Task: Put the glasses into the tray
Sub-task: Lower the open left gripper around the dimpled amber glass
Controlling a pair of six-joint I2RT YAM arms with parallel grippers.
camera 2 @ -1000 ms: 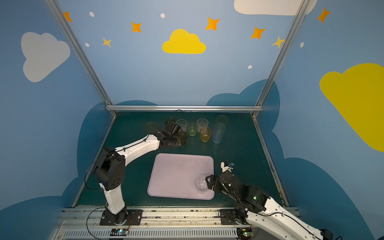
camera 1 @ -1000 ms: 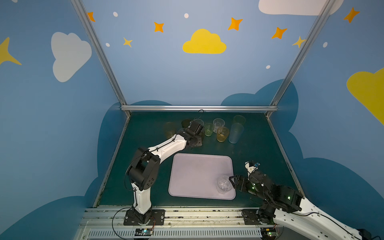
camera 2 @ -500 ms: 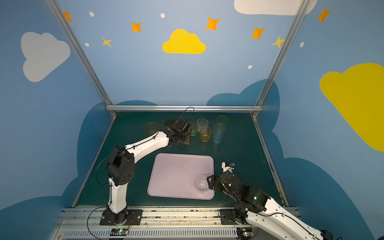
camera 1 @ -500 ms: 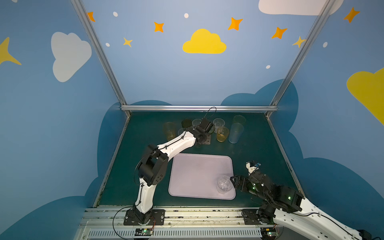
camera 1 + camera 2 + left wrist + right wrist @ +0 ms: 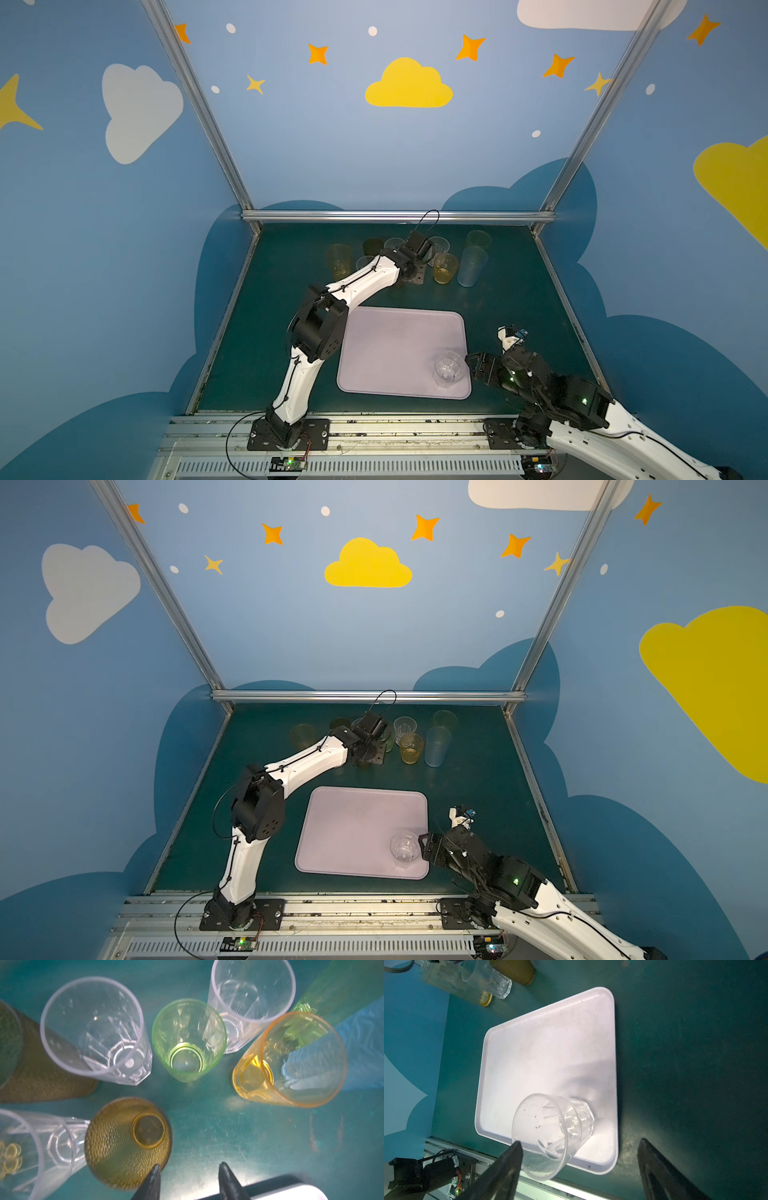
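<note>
The pale lilac tray [image 5: 395, 345] [image 5: 353, 825] [image 5: 550, 1053] lies mid-table. One clear faceted glass [image 5: 449, 370] [image 5: 404, 850] [image 5: 550, 1126] stands upright in its near right corner. My right gripper [image 5: 473, 368] [image 5: 579, 1141] is open wide just beside that glass, not holding it. The other glasses are clustered at the back: three clear ones [image 5: 93, 1028], a short green one [image 5: 189, 1041], an amber one [image 5: 445, 268] [image 5: 301, 1059], a pale blue one [image 5: 471, 266] and a textured brown one [image 5: 128, 1142]. My left gripper [image 5: 189, 1165] hovers over them, open on bare table, one fingertip [image 5: 155, 1167] beside the brown glass.
A tall yellow glass [image 5: 338, 259] stands furthest left in the back row and a tall green one [image 5: 478, 239] furthest right. A metal rail [image 5: 399, 216] bounds the back of the green table, with blue walls on both sides.
My left arm has swung right along the back row of glasses, from near the left end to its middle. The right arm has drawn back slightly; the glass in the tray has not moved.
</note>
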